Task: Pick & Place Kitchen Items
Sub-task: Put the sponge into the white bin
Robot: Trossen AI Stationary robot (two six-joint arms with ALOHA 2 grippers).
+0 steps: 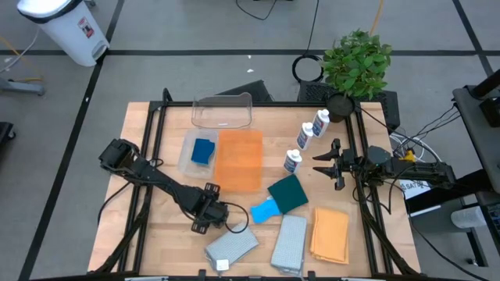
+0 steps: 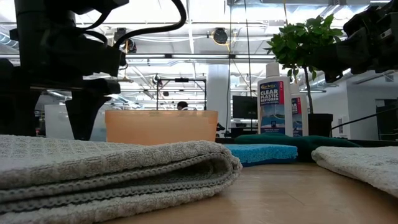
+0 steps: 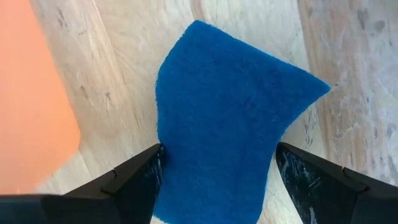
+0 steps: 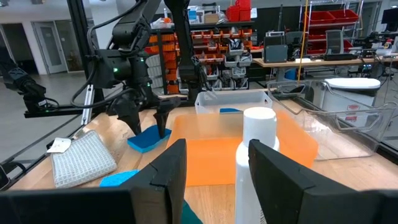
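Wooden table (image 1: 156, 234) amid grey workshop floor (image 1: 156, 70).

Clear tray (image 1: 156, 133) left of orange tray (image 1: 239, 159)

Light blue pad (image 1: 265, 211) flat on table, touching dark green pad (image 1: 288, 193).

Blue sponge (image 3: 224, 118) (orange cloth (image 1: 239, 158))
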